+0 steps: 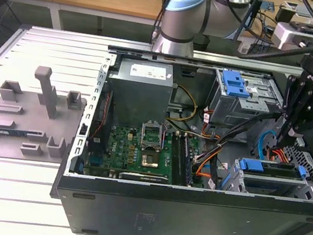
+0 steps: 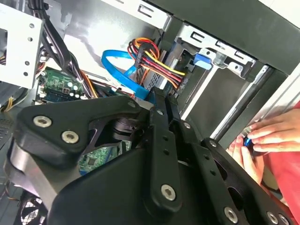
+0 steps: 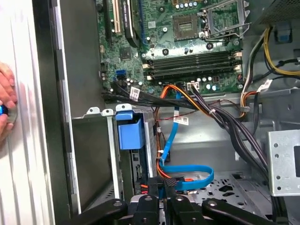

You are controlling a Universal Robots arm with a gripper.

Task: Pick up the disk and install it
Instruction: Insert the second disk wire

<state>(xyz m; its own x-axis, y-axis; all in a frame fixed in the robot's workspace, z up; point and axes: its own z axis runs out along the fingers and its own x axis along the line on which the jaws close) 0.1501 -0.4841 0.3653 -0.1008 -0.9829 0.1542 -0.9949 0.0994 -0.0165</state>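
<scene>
I cannot pick out the disk for certain. My black gripper (image 1: pixel 289 137) hangs inside the open computer case (image 1: pixel 189 212), at the exterior view's right, above the lower drive cage (image 1: pixel 271 183). Its fingers are nearly shut, most likely on something. Just beyond the tips lies a looped blue data cable (image 3: pixel 187 176). A blue plastic piece (image 3: pixel 130 132) sits at the lower cage's opening (image 1: pixel 254 166). Outside the case wall a person's hand (image 2: pixel 267 136) holds something small and blue; I cannot tell what it is.
A blue bracket (image 1: pixel 235 82) tops the grey upper drive cage. The motherboard (image 1: pixel 139 150) and power supply (image 1: pixel 140 88) occupy the case's left half. Bundles of black, orange and yellow wires (image 3: pixel 220 117) run near the gripper. A grey fixture (image 1: pixel 31 115) stands on the table at left.
</scene>
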